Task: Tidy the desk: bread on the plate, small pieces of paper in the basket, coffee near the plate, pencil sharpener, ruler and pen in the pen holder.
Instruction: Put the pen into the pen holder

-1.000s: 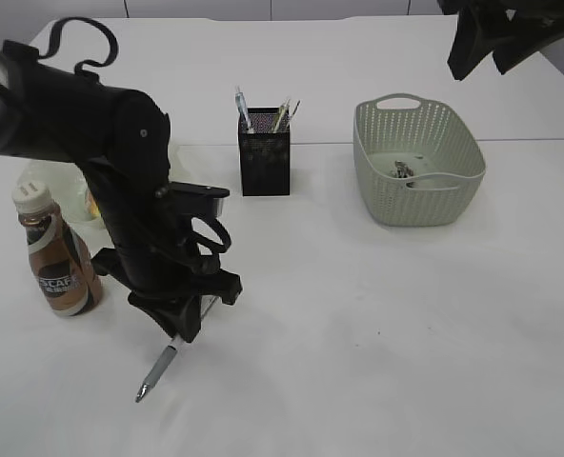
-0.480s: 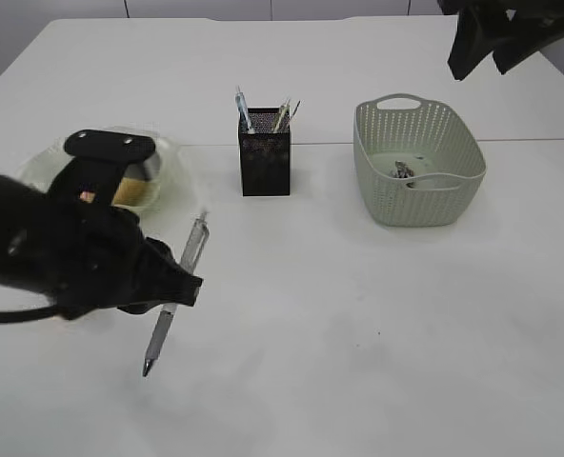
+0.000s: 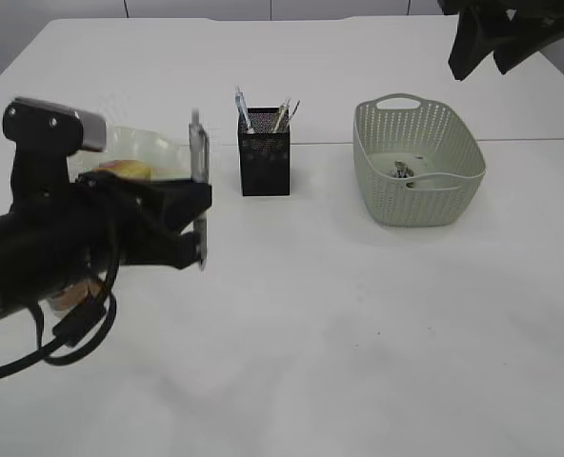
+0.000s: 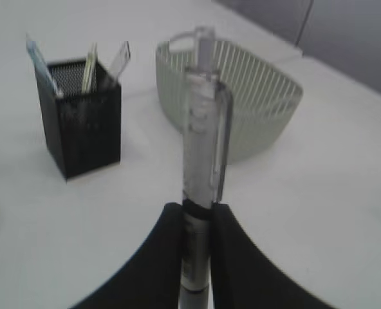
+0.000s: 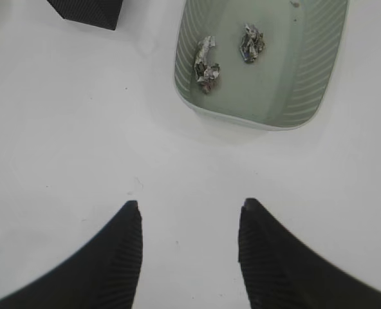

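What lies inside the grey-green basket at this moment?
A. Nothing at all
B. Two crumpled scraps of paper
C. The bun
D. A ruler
B: the right wrist view looks straight down into the basket and shows two crumpled paper scraps on its floor, with no ruler or bun among them.

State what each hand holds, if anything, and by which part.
The left hand grips the pen on its lower barrel, below the clip. The right hand holds nothing.
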Tool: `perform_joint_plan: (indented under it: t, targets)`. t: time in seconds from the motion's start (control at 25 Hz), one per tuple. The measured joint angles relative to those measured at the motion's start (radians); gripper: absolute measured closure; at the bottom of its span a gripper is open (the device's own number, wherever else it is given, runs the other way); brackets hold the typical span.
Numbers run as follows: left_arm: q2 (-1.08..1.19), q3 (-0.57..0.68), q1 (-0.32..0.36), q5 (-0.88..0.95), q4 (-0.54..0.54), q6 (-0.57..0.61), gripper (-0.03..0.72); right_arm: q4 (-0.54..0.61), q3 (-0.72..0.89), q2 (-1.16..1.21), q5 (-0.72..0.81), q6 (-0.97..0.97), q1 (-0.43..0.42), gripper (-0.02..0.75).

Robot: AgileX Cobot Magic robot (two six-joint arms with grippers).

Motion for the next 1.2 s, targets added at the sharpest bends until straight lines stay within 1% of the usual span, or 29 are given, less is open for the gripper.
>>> perform_joint_plan:
  t: [0.12,0.2,0.36,0.56,0.64,0.84,1.04,1.2]
  targets:
    - [0.030,-0.041,0.000,-0.125,-0.037,0.000,0.624,0.000,0.000,0.000,0.000,0.000,0.000,0.374]
    - [0.064,-0.091,0.007,-0.177,-0.047,0.003,0.624,0.000,0.000,0.000,0.000,0.000,0.000,0.374]
    - [0.162,-0.227,0.038,-0.200,-0.049,0.014,0.624,-0.002,0.000,0.000,0.000,0.000,0.000,0.374]
    - [0.305,-0.438,0.098,-0.137,-0.041,0.019,0.623,-0.002,0.000,0.000,0.000,0.000,0.000,0.374]
    - [0.354,-0.530,0.124,-0.104,-0.017,0.019,0.623,-0.002,0.000,0.000,0.000,0.000,0.000,0.374]
    - [0.466,-0.723,0.148,-0.032,0.037,0.019,0.622,-0.002,0.000,0.000,0.000,0.000,0.000,0.374]
    - [0.593,-0.866,0.157,-0.009,0.062,0.019,0.622,-0.006,0.000,0.000,0.000,0.000,0.000,0.374]
    - [0.678,-0.942,0.169,0.007,0.062,0.019,0.621,-0.006,0.000,0.000,0.000,0.000,0.000,0.374]
